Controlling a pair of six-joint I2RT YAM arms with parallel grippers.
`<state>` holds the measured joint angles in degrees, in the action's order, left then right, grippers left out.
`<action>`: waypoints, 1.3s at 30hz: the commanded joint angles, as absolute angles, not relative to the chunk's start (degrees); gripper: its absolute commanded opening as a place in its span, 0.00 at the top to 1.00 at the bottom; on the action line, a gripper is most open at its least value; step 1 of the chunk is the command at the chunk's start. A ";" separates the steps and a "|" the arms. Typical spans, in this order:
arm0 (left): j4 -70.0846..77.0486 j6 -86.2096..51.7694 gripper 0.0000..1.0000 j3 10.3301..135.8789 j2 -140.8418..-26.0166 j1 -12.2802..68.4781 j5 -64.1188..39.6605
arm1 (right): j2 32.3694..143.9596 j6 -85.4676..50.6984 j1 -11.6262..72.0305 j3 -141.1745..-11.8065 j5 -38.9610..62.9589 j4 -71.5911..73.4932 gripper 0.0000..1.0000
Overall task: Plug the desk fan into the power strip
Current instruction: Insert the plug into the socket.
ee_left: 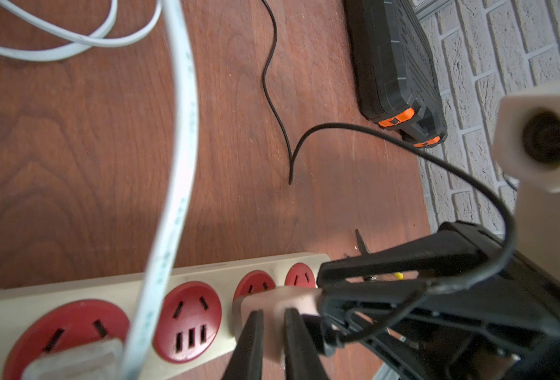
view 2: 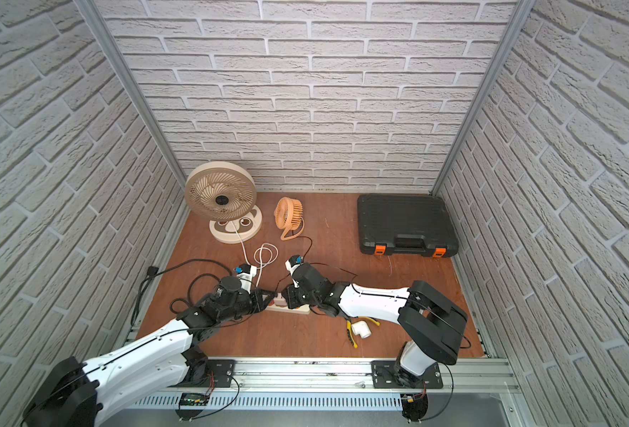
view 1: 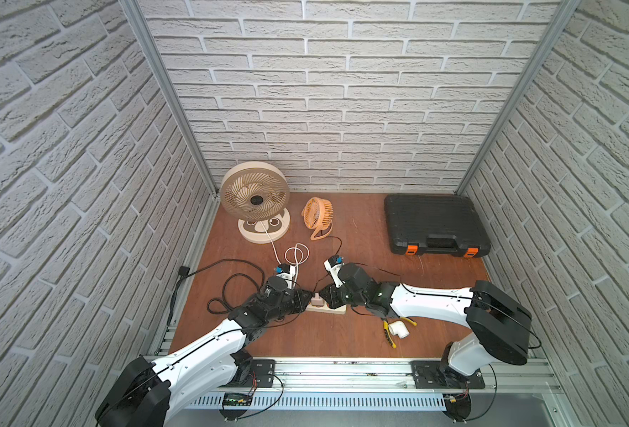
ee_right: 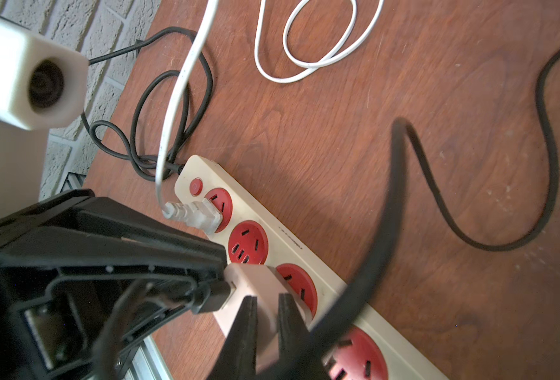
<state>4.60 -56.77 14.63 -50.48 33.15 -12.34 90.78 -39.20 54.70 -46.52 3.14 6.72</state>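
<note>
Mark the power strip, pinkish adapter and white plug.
power strip (ee_right: 204,174): right wrist view, bare casing beside the red button
pinkish adapter (ee_right: 255,283): right wrist view, top face
white plug (ee_right: 196,214): right wrist view, plug body

No legible text anywhere. Small grey marking on long cream-white power strip with red round sockets (ee_right: 285,243): too small to read. Faint print along flat white cable (ee_left: 188,131): blurred.

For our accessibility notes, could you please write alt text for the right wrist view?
The right gripper is at a pinkish adapter over a middle red socket of the cream power strip, while the left gripper grips it from the side. A white plug sits in the end socket beside the red button.
</note>
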 commanded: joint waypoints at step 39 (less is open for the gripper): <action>-0.08 -61.68 0.88 10.55 -50.59 42.15 -7.76 | 94.51 -38.91 64.47 -35.88 -1.34 3.67 0.77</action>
